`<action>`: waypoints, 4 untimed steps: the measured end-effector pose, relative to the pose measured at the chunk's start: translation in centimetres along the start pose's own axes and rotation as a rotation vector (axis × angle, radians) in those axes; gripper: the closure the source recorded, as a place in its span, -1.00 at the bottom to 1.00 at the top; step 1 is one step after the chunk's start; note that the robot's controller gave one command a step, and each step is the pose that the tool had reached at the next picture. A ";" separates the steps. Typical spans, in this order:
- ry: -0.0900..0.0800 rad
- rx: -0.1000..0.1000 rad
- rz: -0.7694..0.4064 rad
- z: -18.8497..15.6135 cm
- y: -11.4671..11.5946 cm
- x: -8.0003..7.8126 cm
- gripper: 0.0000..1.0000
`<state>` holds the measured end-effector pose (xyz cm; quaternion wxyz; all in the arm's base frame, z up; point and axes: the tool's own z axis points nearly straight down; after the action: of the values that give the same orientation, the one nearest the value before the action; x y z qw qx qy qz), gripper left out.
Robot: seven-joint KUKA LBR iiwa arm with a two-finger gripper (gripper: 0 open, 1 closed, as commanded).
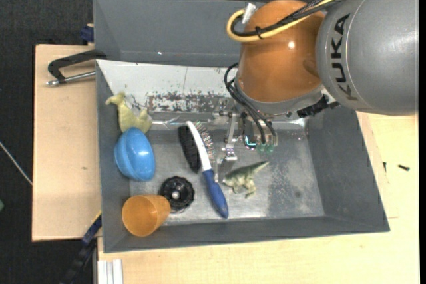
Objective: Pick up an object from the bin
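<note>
Grey bin [293,186] floor, centre frame: your pincer [246,148] hangs apart over the pale-green toy creature [243,181]; closing could snag the blue-handled brush [208,175] beside.

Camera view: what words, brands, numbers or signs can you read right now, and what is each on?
"KUKA": black letters, turned sideways, on the robot's grey arm link.
Nothing else can be read: the loose things in the grey metal bin show no legible marks.
</note>
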<state>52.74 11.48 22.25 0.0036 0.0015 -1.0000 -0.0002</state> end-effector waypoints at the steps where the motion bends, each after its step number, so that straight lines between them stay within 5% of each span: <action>1: -0.014 -0.001 -0.561 13.2 -0.8 -0.7 -1.00; 2: 0.001 -0.001 -0.723 14.9 -3.3 -4.2 -1.00; 3: -0.022 0.002 -0.721 14.7 -3.2 -4.6 1.00; 4: -0.020 0.004 -0.685 2.8 -2.6 -4.5 1.00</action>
<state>57.27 8.90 19.44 -0.0067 0.3374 -0.9413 0.0005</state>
